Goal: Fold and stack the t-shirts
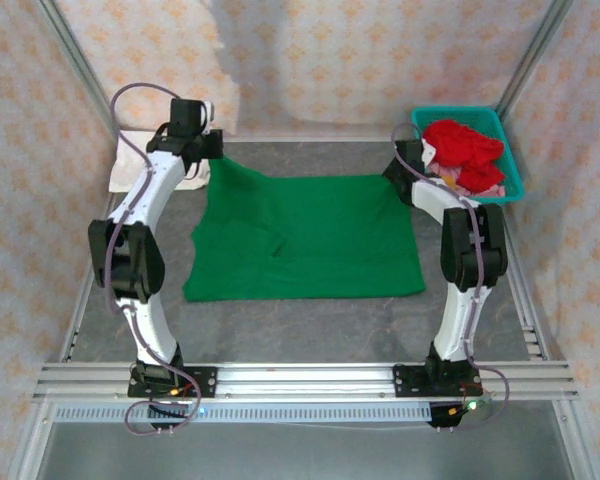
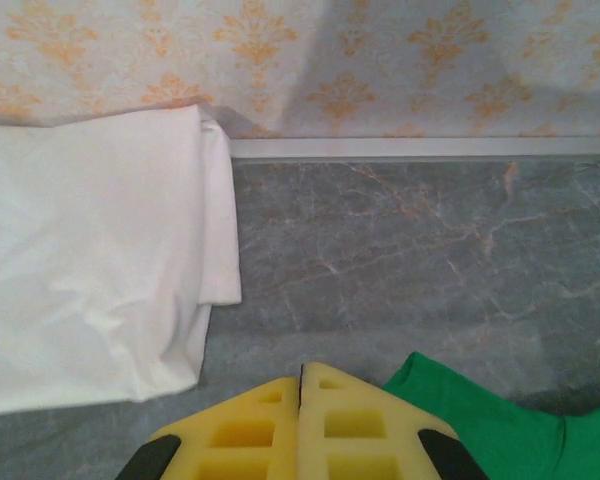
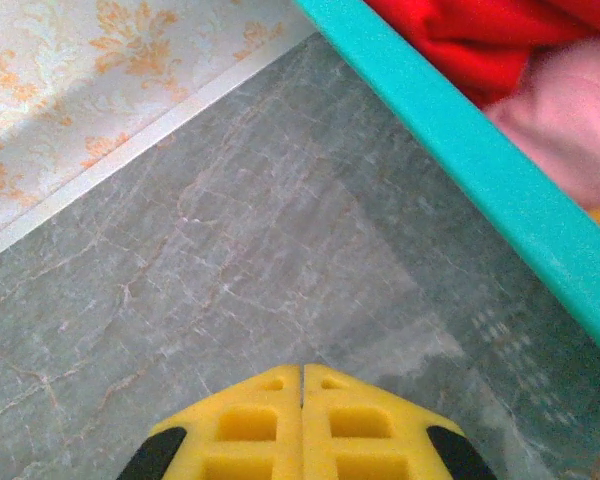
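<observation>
A bright green t-shirt lies spread flat in the middle of the table; its far left corner shows just right of my left fingers. A folded white t-shirt rests at the far left by the wall. Red and pink t-shirts are heaped in the teal basket. My left gripper is shut at the green shirt's far left corner, with no cloth seen between the pads. My right gripper is shut over bare table at the far right corner.
The teal plastic basket stands at the back right, close to my right gripper. Patterned walls and a metal rail close the table's far side. Bare grey table lies in front of the green shirt.
</observation>
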You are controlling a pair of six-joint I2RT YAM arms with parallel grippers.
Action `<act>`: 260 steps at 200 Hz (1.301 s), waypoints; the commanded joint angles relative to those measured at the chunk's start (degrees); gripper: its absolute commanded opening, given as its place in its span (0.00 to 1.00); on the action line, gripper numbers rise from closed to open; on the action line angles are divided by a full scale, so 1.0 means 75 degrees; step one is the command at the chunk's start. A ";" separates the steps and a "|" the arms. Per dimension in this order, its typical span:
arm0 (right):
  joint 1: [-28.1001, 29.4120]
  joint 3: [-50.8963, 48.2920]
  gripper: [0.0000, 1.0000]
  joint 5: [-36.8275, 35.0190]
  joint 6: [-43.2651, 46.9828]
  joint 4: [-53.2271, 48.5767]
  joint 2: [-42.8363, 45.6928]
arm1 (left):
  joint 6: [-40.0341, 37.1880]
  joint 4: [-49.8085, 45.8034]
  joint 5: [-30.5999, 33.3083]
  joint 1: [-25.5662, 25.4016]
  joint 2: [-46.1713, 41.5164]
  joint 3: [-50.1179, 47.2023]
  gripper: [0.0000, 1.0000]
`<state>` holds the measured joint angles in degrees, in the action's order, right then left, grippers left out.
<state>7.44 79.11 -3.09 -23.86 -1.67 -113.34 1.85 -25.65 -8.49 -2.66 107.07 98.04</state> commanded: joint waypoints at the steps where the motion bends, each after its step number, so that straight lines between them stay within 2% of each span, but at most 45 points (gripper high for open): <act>1: -0.0020 -0.0817 0.00 -0.0250 -0.0161 0.1075 0.0639 | 0.0003 0.0989 0.0585 -0.0073 -0.0807 -0.1100 0.00; 28: -0.0020 -0.1369 0.00 -0.0295 -0.0040 0.1442 0.1020 | 0.0015 0.1400 0.0991 -0.0156 -0.1624 -0.2217 0.00; 99: -0.0020 -0.2384 0.00 -0.0098 -0.0006 0.1779 0.1945 | 0.0407 0.1349 0.1511 -0.0408 -0.2806 -0.3646 0.00; 168: -0.0008 -0.2943 0.00 0.0248 0.0142 0.1061 0.2603 | 0.1151 0.1368 0.2141 -0.0653 -0.3570 -0.5100 0.00; 194: -0.0014 -0.2865 0.00 0.0225 0.0271 0.0793 0.2596 | 0.1093 0.1193 0.2406 -0.0648 -0.3590 -0.5063 0.00; 260: -0.0009 -0.2650 0.00 0.0272 0.0425 0.0344 0.2609 | 0.1148 0.1074 0.2378 -0.0653 -0.3494 -0.4892 0.00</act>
<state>7.44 57.74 -0.60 -22.20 3.33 -95.39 9.21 -17.08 6.74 -7.27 81.38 59.96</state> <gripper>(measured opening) 0.040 0.043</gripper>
